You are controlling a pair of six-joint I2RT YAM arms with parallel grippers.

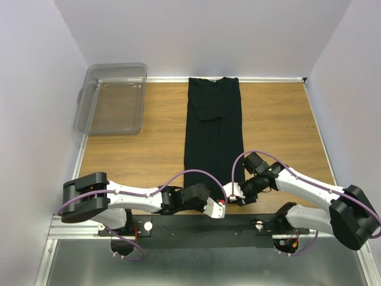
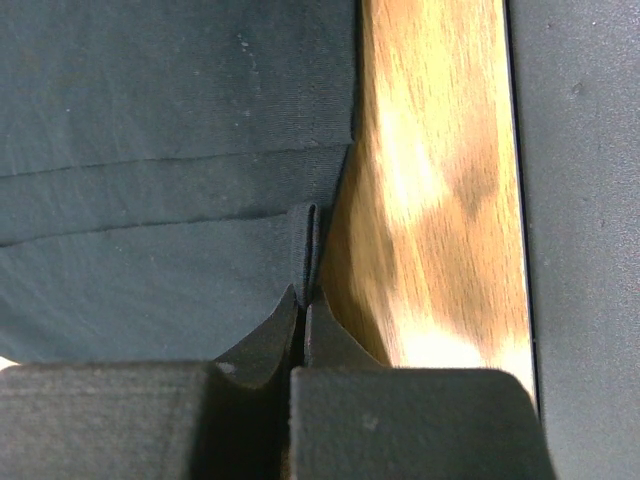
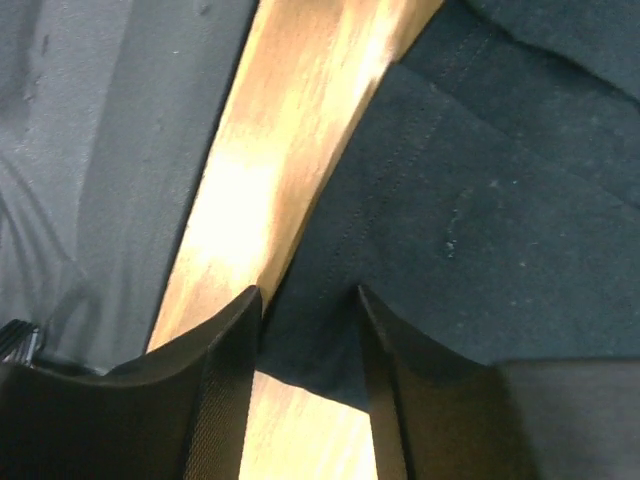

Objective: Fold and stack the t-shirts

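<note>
The left hand (image 2: 305, 300) sits nearest the lens in its own wrist view, its two dark fingers pressed tight together on a small upright pleat of black cloth. It is clamped on the near edge of the t-shirt (image 2: 170, 150), right at the corner. The rest of the cloth spreads flat ahead of this hand and to its left, crossed by two faint fold lines. To its right a strip of bare wooden worktop (image 2: 430, 200) shows, and beyond that the dark base plate (image 2: 580, 200). The right hand (image 3: 308, 300) holds its fingers apart, not closed on anything. They straddle the shirt's other near corner, so the stitched hem lies in the gap between them, with cloth running ahead and to the right and bare wood showing to the left. Whether either finger actually touches the cloth cannot be told. From above, the two hands meet close together at the shirt's near end, just ahead of the arm bases. The shirt lies as one long narrow band, its sides folded in, stretching straight away from both hands to the far wall. A clear plastic bin (image 1: 113, 98) rests on the worktop far ahead and to the left of the left hand, well apart from the shirt.
</note>
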